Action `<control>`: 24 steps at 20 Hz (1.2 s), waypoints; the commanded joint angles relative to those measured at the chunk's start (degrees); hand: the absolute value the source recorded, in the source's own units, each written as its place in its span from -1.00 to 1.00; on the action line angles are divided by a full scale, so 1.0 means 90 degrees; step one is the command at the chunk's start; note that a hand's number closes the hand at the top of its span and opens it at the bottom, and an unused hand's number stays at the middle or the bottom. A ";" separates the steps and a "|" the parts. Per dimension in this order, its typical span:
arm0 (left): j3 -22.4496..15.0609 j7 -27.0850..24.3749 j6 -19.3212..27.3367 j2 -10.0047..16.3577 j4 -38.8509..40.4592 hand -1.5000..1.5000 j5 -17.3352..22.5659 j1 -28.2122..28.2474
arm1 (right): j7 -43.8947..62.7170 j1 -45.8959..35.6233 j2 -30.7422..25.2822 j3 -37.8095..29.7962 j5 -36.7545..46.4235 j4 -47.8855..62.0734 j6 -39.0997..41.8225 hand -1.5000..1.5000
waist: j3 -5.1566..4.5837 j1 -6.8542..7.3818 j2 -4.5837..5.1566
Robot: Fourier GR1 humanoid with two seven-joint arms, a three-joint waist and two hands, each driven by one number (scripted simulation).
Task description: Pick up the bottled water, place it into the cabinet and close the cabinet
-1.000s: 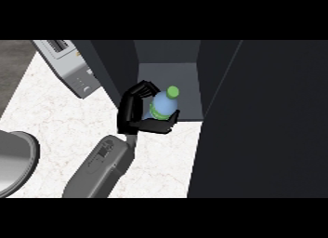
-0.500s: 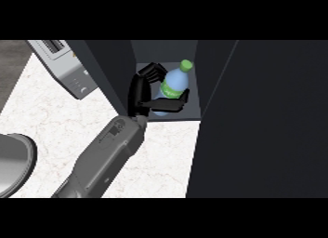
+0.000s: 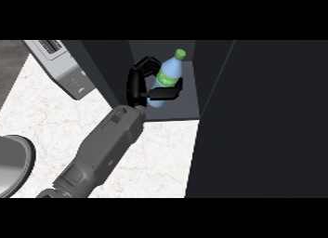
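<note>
Grey metal-looking forearm [image 3: 101,148] comes up from the lower left of my view, running diagonally over the white marbled stone counter [image 3: 49,125]. Left of it, at the lower left edge, there's a dark grey round dish-shaped thing [image 3: 5,165], half cut off, so I can't tell what it is.

Further up, the black left hand [image 3: 135,86] is inside the opening of the tall dark cabinet [image 3: 185,108], upper middle of the frame. Its fingers [image 3: 146,62] are curled over the top and the thumb [image 3: 165,94] is wrapped across below, so it's clamped on the clear pale-blue plastic water bottle [image 3: 167,74]. The bottle is tilted, with its green cap [image 3: 180,53] pointing to the upper right. Can't tell if its base touches the shelf; that bit shows below the thumb.

A big dark panel [image 3: 276,121] fills the right side, could be door or side wall. Upper left, just beside the cabinet, sits a silver boxy appliance [image 3: 60,67].
</note>
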 commanded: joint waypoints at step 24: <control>0.0801 -0.1018 0.0080 0.0136 0.2965 -1.00 -0.0149 -0.1692 | -0.0352 0.0531 -0.0293 -0.0407 -0.0544 -0.0559 0.0534 -1.00 | -0.0003 -0.0250 0.0113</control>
